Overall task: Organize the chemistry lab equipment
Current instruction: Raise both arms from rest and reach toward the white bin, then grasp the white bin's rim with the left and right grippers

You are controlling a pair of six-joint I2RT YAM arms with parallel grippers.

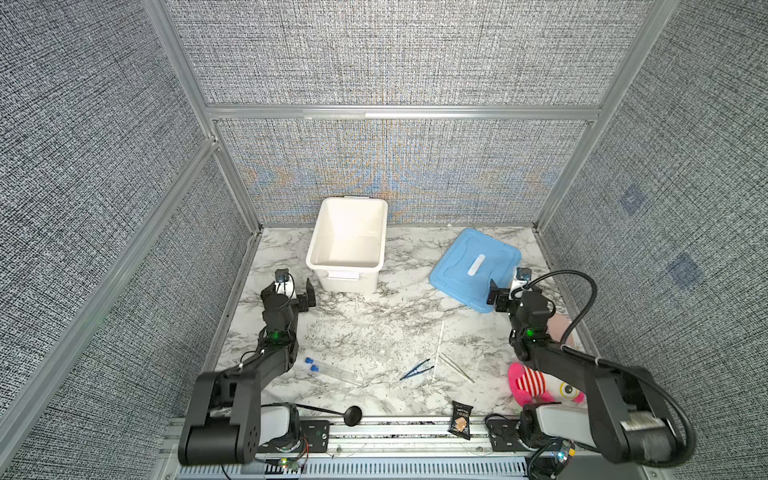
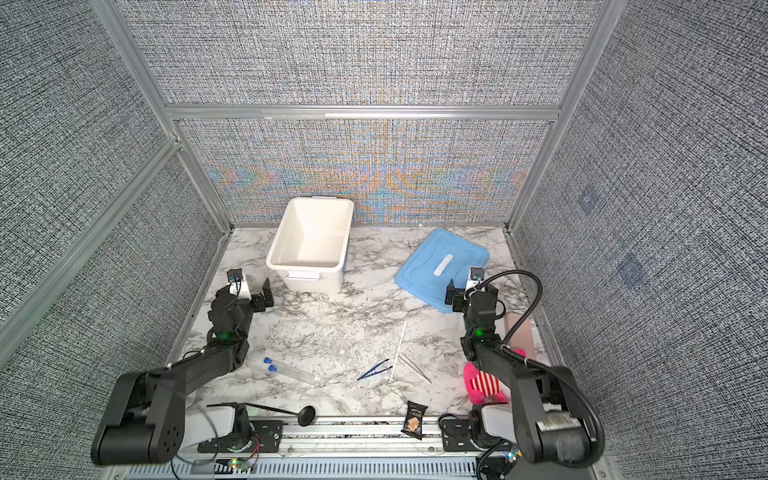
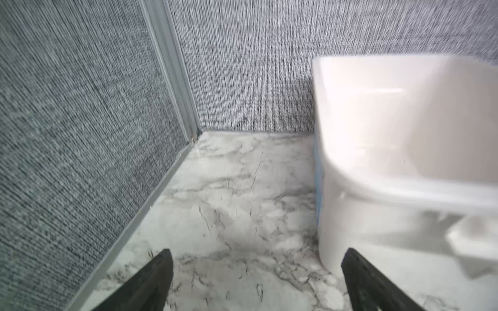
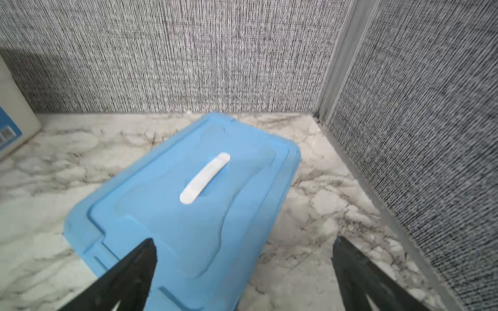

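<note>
The lab items lie on the marble table near its front. Two clear blue-capped tubes [image 1: 328, 370] [image 2: 291, 370] rest side by side at front left. Toward the middle are dark blue tweezers [image 1: 417, 369] [image 2: 374, 369], a thin white stick [image 1: 438, 351] and silver tweezers [image 1: 456, 367]. My left gripper [image 1: 289, 287] [image 3: 256, 258] hovers open and empty beside the white bin's [image 1: 345, 266] near left corner. Over the near corner of the blue lid [image 1: 473, 270] [image 4: 175, 215], my right gripper [image 1: 513, 287] [image 4: 245, 242] stands open, holding nothing.
The open white bin [image 3: 404, 188] stands at the back, left of centre. A pink striped plush toy [image 1: 536, 382] lies under the right arm. A black snack packet [image 1: 460, 419] and a black round-headed rod [image 1: 353, 415] sit at the front edge. Fabric walls enclose three sides.
</note>
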